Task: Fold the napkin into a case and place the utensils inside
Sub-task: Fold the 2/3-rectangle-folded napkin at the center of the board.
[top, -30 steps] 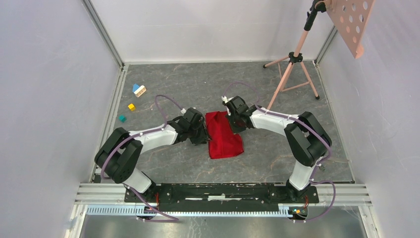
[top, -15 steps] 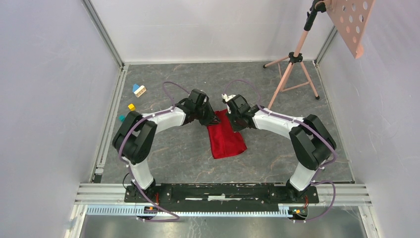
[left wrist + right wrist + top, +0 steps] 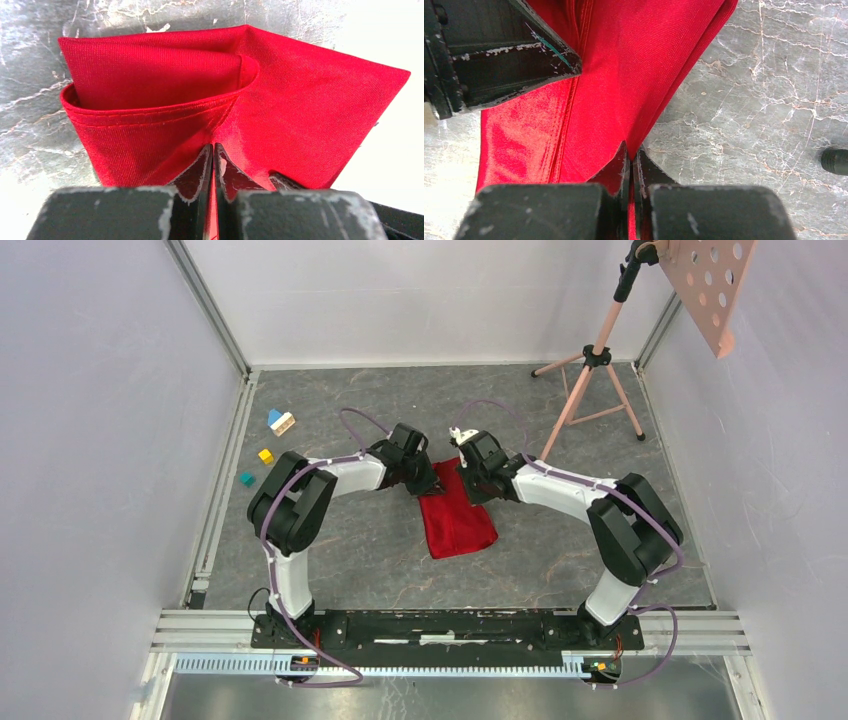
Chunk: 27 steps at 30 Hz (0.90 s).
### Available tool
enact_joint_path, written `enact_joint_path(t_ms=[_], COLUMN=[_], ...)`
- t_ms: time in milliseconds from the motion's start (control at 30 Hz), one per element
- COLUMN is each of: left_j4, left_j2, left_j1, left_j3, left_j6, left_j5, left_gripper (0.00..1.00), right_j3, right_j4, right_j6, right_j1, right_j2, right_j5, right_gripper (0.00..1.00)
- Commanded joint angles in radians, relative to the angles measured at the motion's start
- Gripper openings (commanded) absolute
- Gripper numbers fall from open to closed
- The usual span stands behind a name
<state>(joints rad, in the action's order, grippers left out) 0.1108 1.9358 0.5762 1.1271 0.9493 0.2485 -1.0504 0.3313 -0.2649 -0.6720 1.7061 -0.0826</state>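
Folded red napkin (image 3: 458, 525) at frame centre on grey table (image 3: 380, 560). Left gripper (image 3: 213, 150) pinches its upper middle. Right gripper (image 3: 630, 152) pinches its upper-right edge.

We see small coloured blocks (image 3: 265, 455) at the grey marbled bench's (image 3: 400, 550) far left, a pink tripod (image 3: 590, 370) far right.

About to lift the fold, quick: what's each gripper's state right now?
Left gripper: closed, pinching the napkin.
Right gripper: closed, pinching the napkin too.
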Motion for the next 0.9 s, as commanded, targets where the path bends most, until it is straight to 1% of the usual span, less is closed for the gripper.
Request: enact_joint_path(t_ms=[0, 300, 467, 633, 733, 867], left_j4=[-0.04, -0.128, -0.167, -0.19, -0.194, -0.171], left_j2=[0.006, -0.008, -0.019, -0.057, -0.102, -0.168], left_j1=[-0.003, -0.004, -0.003, -0.004, -0.005, -0.014], left_j3=[-0.048, -0.124, -0.15, -0.171, -0.185, -0.182], left_j6=[0.044, 0.096, 0.105, 0.101, 0.096, 0.089], left_j5=[-0.073, -0.087, -0.083, -0.057, -0.049, -0.02], left_gripper=[0.09, 0.06, 0.06, 0.06, 0.09, 0.17], right_j3=[-0.055, -0.145, -0.162, -0.144, -0.147, -0.16], right_j4=[0.01, 0.073, 0.031, 0.006, 0.023, 0.055], right_j6=[-0.031, -0.113, -0.182, -0.209, -0.208, -0.203], right_j1=[-0.032, -0.113, -0.146, -0.153, -0.155, -0.163], right_j2=[-0.019, 0.03, 0.051, 0.057, 0.064, 0.07], right_j5=[-0.057, -0.118, -0.08, -0.103, -0.122, -0.159], right_gripper=[0.01, 0.0, 0.01, 0.01, 0.0, 0.0])
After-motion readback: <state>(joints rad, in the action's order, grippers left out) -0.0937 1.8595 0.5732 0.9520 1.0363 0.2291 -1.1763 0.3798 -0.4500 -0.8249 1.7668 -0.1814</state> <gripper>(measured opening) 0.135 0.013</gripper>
